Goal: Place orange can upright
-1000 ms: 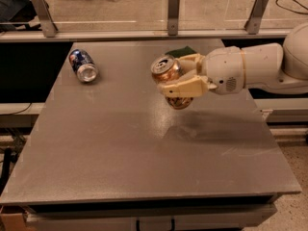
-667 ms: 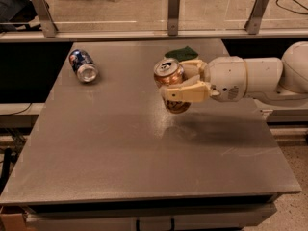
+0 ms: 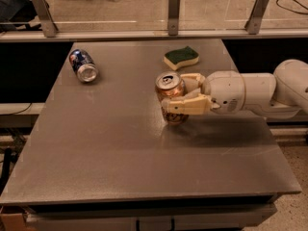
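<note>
The orange can (image 3: 169, 89) is a dented orange-copper can with its silver top facing up and slightly toward the camera. It stands nearly upright at the middle of the grey table (image 3: 115, 158), and its base appears to touch the surface. My gripper (image 3: 174, 94) reaches in from the right and is opening around the can. One cream finger (image 3: 187, 106) crosses the can's front and the other (image 3: 192, 77) sits behind it. The white arm (image 3: 255, 93) stretches off to the right edge.
A blue can with a silver end (image 3: 83, 65) lies on its side at the table's back left. A green and yellow sponge (image 3: 181, 57) lies at the back, just behind the gripper. A glass barrier with metal posts (image 3: 173, 12) runs along the far edge.
The arm has lowered the orange can down to the table and drawn slightly right. The can now stands straighter. The sponge behind the gripper is uncovered.
</note>
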`<state>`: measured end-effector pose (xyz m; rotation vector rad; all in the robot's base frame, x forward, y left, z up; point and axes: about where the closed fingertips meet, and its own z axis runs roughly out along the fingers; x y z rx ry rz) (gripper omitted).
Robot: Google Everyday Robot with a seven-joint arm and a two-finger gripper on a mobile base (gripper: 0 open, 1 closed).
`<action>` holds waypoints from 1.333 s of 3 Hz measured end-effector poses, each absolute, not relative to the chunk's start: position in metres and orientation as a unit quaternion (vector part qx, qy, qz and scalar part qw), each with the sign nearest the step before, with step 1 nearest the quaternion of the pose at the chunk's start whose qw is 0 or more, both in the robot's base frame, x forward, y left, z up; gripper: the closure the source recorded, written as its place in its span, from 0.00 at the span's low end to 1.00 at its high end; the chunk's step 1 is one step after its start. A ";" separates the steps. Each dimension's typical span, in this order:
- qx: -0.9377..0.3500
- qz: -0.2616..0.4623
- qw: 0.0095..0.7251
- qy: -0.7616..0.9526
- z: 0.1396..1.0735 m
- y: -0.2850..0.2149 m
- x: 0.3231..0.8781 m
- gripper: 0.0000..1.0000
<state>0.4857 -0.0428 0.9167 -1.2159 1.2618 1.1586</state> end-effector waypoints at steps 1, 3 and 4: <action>-0.501 0.487 0.488 0.523 0.903 -0.046 0.482 0.36; -0.506 0.483 0.468 0.540 0.881 -0.054 0.476 0.00; -0.503 0.476 0.461 0.555 0.871 -0.064 0.475 0.00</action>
